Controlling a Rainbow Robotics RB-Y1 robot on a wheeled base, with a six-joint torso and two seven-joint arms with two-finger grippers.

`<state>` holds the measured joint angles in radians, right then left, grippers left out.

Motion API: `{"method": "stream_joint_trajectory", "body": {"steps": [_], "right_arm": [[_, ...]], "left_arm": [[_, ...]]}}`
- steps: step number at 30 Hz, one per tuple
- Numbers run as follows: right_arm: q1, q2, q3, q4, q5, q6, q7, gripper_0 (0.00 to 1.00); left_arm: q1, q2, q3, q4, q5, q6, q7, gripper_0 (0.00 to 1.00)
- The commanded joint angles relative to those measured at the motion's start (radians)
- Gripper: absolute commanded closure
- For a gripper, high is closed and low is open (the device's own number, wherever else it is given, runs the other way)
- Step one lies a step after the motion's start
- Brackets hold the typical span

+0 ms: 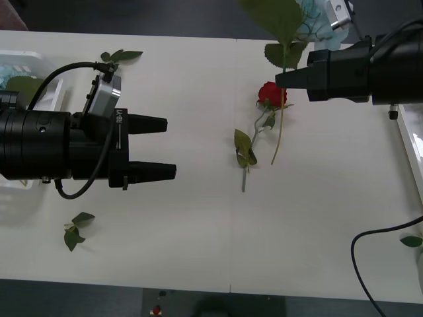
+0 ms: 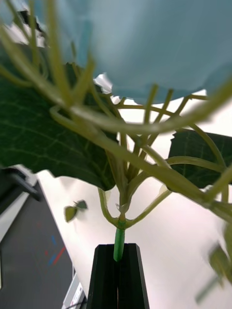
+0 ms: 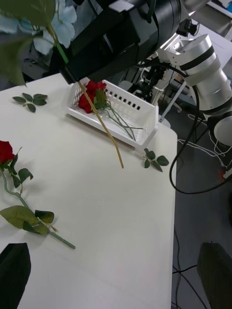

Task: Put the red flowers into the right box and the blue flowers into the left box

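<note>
on the near part of the white table (image 1: 198,231), toward the robot's left, lies a small loose leaf sprig (image 1: 74,231). just beyond it the left gripper (image 1: 158,146) hangs over the table with its two black fingers spread wide and nothing between them; in the left wrist view the same fingers sit at the two lower corners, well apart. behind that arm, at the table's left edge, the left box (image 1: 49,89) shows in part, with a green leaf lying in it.

toward the middle of the table a red flower (image 1: 271,94) lies flat, its bloom pointing to the far side and its thin leafy stem running back toward the near edge. it is well apart from both boxes.

above and just beside that bloom the right gripper (image 1: 283,78) has its black fingers pressed together on the stem of a blue flower (image 1: 316,14). the right wrist view shows the green stem (image 2: 119,244) pinched between the fingers, with the pale blue head (image 2: 159,43) and big leaves spreading beyond. the long lower stem hangs down from the grip past the red bloom, its tip off the table in the left wrist view.

along the table's right edge the right box (image 3: 137,120) holds several red flowers (image 3: 91,95). another leaf sprig (image 1: 121,56) lies by the far edge on the left.
</note>
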<state>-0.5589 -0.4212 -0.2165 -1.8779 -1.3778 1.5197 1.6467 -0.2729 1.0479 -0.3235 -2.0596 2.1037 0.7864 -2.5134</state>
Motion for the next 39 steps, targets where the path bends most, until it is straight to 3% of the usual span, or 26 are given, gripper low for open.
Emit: {"method": "stream_joint_trajectory", "body": {"steps": [1, 15, 24, 39], "right_arm": [[-0.076, 0.004, 0.014, 0.037, -0.116, -0.066, 0.013, 1.00], [-0.153, 0.015, 0.217, 0.057, -0.352, -0.418, -0.001, 1.00], [-0.160, 0.022, 0.244, 0.062, -0.369, -0.428, -0.033, 1.00], [-0.160, 0.022, 0.244, 0.062, -0.369, -0.428, -0.033, 1.00]], "left_arm": [[-0.014, 0.006, 0.008, -0.017, 0.024, -0.018, -0.068, 0.00], [-0.015, 0.006, 0.008, -0.008, 0.084, -0.036, -0.077, 0.00], [-0.069, 0.006, 0.021, -0.007, 0.253, -0.035, -0.070, 0.00], [-0.255, 0.006, -0.011, 0.093, 0.279, -0.015, 0.107, 0.00]]}}
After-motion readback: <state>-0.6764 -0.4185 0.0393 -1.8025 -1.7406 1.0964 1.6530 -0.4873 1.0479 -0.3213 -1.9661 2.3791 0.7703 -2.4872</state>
